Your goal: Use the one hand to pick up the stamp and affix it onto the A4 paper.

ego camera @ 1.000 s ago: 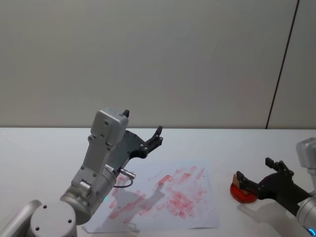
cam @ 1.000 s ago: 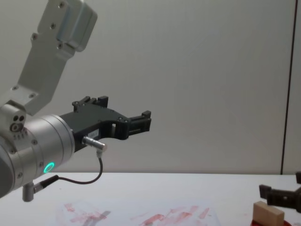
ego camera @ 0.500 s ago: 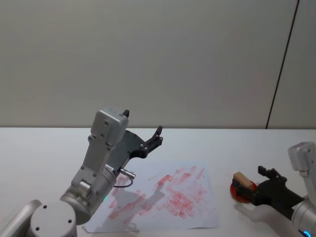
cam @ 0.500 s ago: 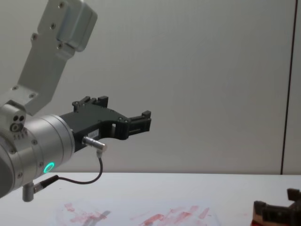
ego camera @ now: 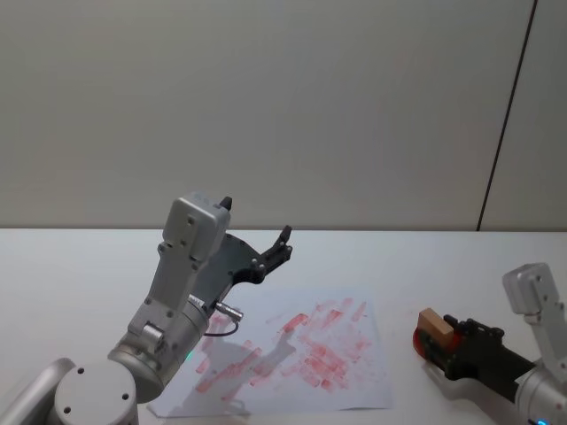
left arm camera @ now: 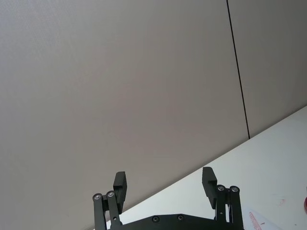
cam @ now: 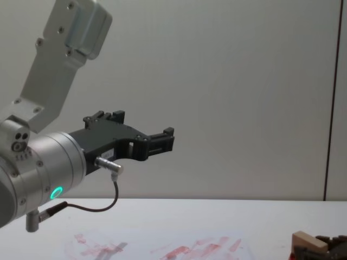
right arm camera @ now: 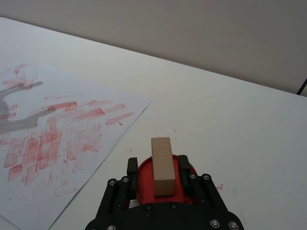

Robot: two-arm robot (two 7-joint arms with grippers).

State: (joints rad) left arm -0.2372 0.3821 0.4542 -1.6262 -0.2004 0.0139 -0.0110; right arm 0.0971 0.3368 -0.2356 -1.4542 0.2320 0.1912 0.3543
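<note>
One stamp [ego camera: 433, 323], one red ink pad [right arm camera: 145, 184], one A4 paper [ego camera: 310, 354]. Your right gripper [right arm camera: 159, 164] has its jaws apart, straddling the stamp — it's on the pad, right of the paper. The left gripper [left arm camera: 163, 176] hangs raised, jaws wide, empty.

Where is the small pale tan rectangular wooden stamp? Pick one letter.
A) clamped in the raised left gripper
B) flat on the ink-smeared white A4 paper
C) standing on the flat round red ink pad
C: the stamp stands on the ink pad, between the open right gripper's fingers with a gap on each side, clear of the A4 paper; the left gripper hangs raised, open and empty.
</note>
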